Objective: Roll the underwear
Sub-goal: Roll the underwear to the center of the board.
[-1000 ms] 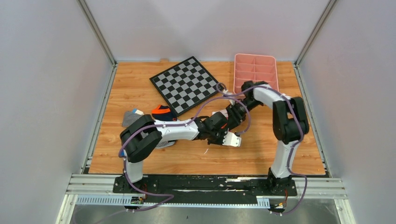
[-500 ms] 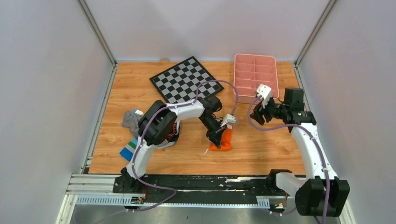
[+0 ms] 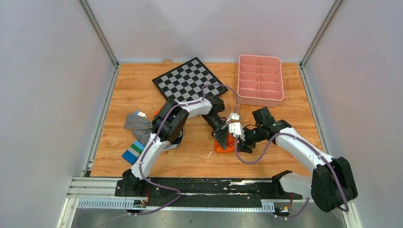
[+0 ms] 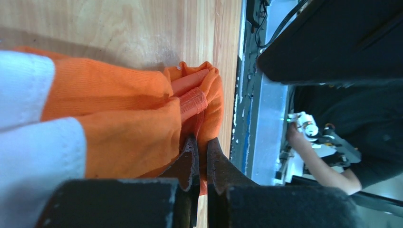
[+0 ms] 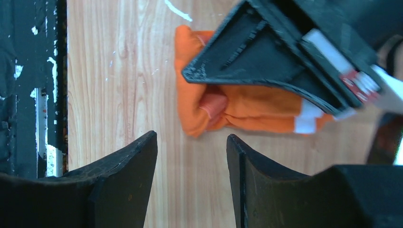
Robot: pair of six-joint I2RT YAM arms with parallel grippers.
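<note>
Left hand (image 4: 199,145), fingers together, pinned the underwear (image 4: 123,90); right hand (image 5: 191,140), fingers apart just short of it, needed a square grip on its end.

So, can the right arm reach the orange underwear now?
Probably yes. The right gripper is open and points at the near end of the underwear, with only bare table between. The left gripper, shut on the fabric, covers the far part.
</note>
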